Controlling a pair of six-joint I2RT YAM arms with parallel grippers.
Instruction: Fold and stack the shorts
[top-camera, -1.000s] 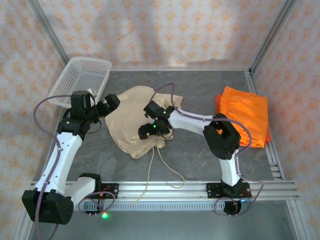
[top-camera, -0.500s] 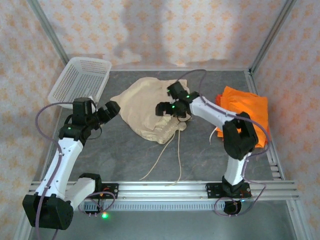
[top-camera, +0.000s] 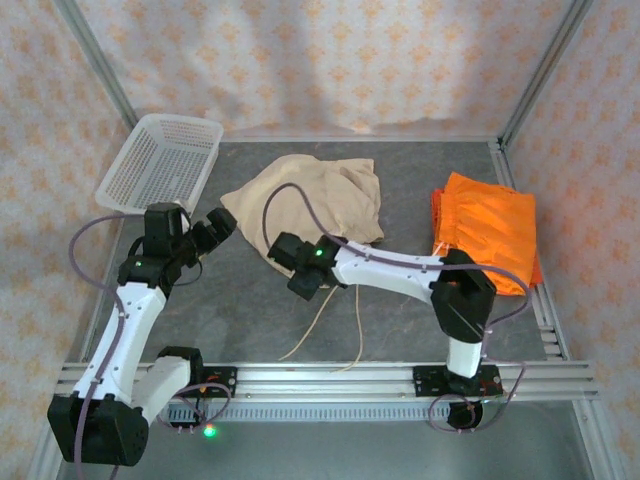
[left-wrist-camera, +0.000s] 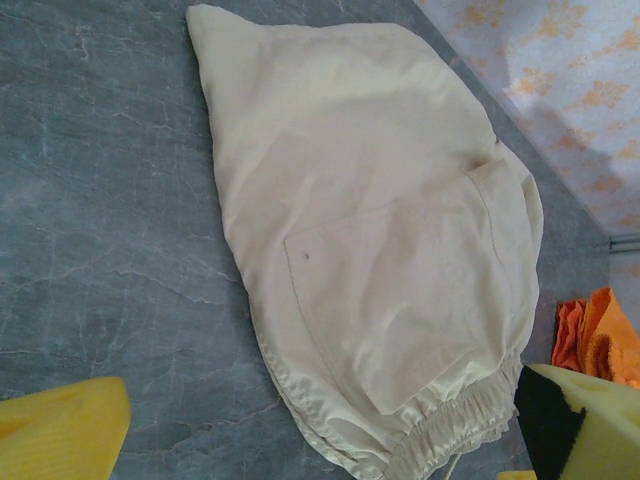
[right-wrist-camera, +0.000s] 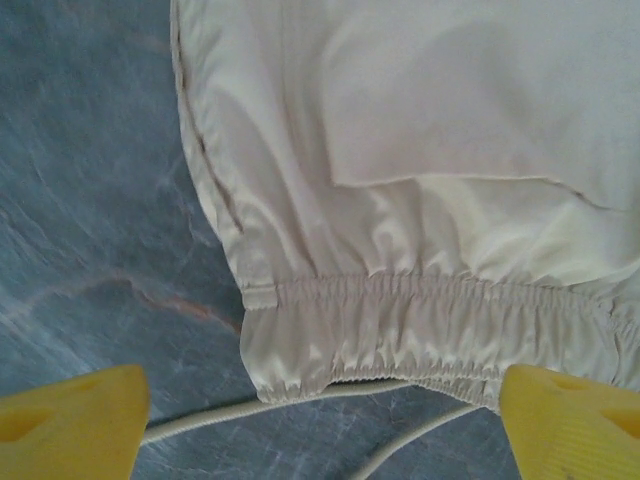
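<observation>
Since the cream shorts (top-camera: 315, 200) are thin, limp cloth with a slight sheen, I judge them light and likely to slump and slide rather than keep a crease. The gathered waistband (right-wrist-camera: 420, 320), where the fabric bunches thickest, looks the surest place to pinch. They lie spread at the middle back of the table (top-camera: 240, 310), and the drawstring (right-wrist-camera: 280, 405) trails toward the near edge, where it may drag. The right gripper (top-camera: 295, 266) sits at the waistband's end with its fingers spread wide and nothing between them. The left gripper (top-camera: 218, 230) is just beside the shorts' left corner, likewise spread. The orange shorts (top-camera: 490, 235) lie folded well to the right. The grey marbled surface looks smooth and offers little grip. A white mesh basket (top-camera: 165, 160) leans in the back left corner, and patterned walls (top-camera: 330, 60) close in the space.
</observation>
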